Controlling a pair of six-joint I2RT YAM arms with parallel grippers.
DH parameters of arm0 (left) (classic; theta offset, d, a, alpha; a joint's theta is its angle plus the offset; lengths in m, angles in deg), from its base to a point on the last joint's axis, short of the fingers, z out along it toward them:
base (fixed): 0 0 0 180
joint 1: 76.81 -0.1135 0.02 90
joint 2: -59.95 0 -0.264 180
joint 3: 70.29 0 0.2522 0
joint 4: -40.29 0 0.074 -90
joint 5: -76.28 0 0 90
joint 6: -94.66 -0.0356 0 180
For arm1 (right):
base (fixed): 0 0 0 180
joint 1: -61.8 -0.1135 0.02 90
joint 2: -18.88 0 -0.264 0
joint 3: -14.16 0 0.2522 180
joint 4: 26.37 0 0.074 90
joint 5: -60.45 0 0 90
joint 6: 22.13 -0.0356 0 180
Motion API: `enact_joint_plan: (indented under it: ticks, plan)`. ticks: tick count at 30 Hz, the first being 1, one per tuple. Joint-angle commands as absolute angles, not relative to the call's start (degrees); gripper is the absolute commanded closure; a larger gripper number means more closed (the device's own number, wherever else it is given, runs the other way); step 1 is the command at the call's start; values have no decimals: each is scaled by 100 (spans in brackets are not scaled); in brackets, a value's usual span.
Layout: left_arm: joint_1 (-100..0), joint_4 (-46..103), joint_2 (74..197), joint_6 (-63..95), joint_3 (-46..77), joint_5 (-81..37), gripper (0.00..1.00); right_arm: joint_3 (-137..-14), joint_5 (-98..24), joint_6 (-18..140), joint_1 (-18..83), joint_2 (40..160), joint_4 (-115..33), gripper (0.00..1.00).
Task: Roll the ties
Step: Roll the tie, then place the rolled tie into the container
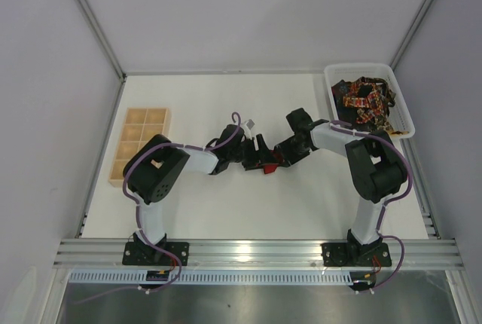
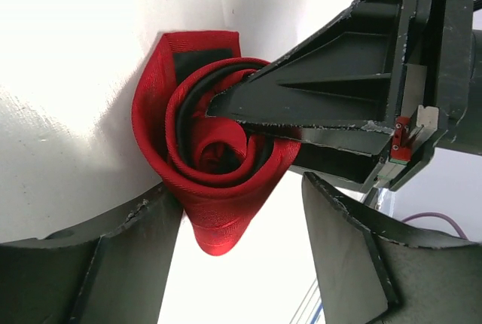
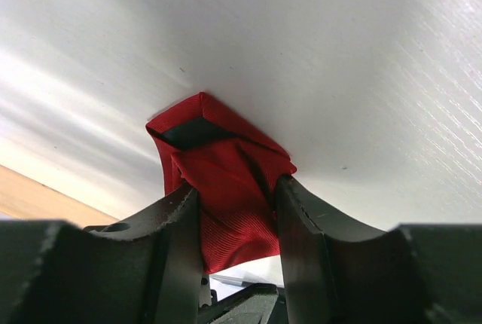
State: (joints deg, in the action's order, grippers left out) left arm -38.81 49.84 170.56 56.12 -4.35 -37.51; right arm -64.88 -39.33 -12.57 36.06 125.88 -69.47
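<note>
Left wrist view shows the tie [image 2: 215, 181] coiled in a loose spiral against the counter [image 2: 75, 75], pinched narrowly by the right fingers [image 2: 316, 105], one wedged inside its outer turn; a firm, steady pinch should stop the coil springing open. Wide apart, the left fingers [image 2: 128, 264] flank the roll's lower edge, both arms reaching inward.

Red tie [image 2: 218, 215] coiled; others [image 1: 367, 102] seemingly tangled.

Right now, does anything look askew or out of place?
The red tie at mid-table is coiled loosely and lopsided, its spiral gaping where the right gripper pinches it. Nothing else stands out.
</note>
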Motion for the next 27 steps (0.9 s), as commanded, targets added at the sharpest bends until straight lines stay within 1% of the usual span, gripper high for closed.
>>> enact_joint_plan:
  ticks: [1, 3, 6, 9, 13, 15, 18, 23, 27]
  plan:
    - [-3955, 4279, 17412, 5379, -652, -3350, 28, -6236, -3447, -1053, 3613, 12919, -7010, 58]
    - [-3981, 4270, 17403, 5423, -679, -3323, 28, -6218, -3456, -1053, 3640, 12901, -7001, 58]
    - [-3990, 4139, 17421, 5379, -609, -3262, 26, -6244, -3465, -1018, 3657, 12910, -7010, 54]
    - [-3990, 4051, 17474, 5388, -538, -3209, 26, -6271, -3518, -1009, 3683, 12919, -7001, 53]
    - [-3999, 3980, 17553, 5361, -486, -3121, 28, -6280, -3570, -974, 3710, 12927, -7010, 52]
    - [-3999, 3946, 17518, 5361, -503, -2946, 31, -6280, -3570, -956, 3710, 12927, -7010, 51]
    - [-3999, 3954, 17386, 5423, -626, -2534, 32, -6271, -3623, -973, 3736, 12945, -6984, 52]
    - [-3946, 3989, 17157, 5563, -854, -2207, 29, -6280, -3676, -974, 3745, 12954, -6957, 52]
    - [-3937, 3884, 17034, 5634, -925, -2049, 23, -6289, -3694, -947, 3754, 12963, -6940, 52]
